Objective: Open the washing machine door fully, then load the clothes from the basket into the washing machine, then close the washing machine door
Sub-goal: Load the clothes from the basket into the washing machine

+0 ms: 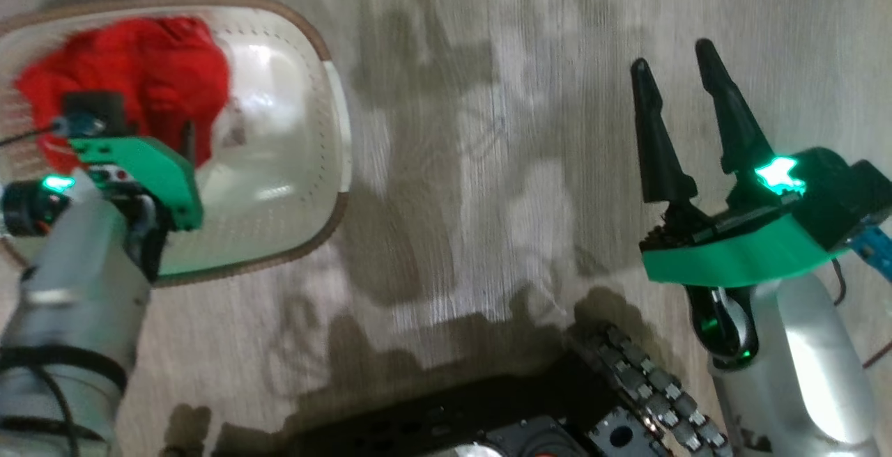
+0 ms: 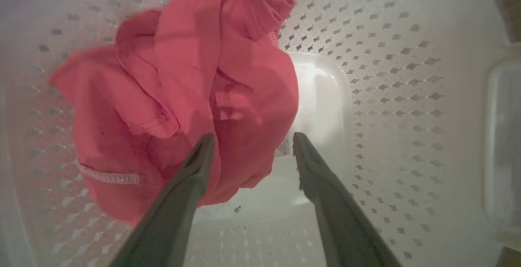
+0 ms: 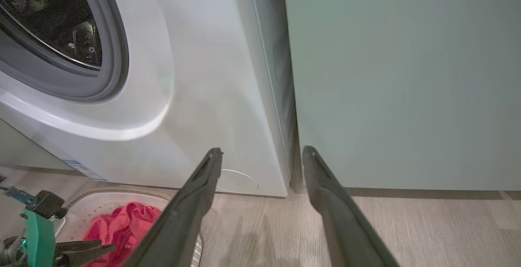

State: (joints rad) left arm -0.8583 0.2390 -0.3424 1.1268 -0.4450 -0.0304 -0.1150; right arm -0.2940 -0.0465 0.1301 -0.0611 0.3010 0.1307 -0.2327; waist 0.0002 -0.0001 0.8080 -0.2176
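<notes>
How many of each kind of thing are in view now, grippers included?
Grippers: 2, the left gripper and the right gripper, both open
Basket: 1
Washing machine: 1
Red clothes heap: 1, garments in it cannot be counted
Pale green cabinet: 1
Total: 6
</notes>
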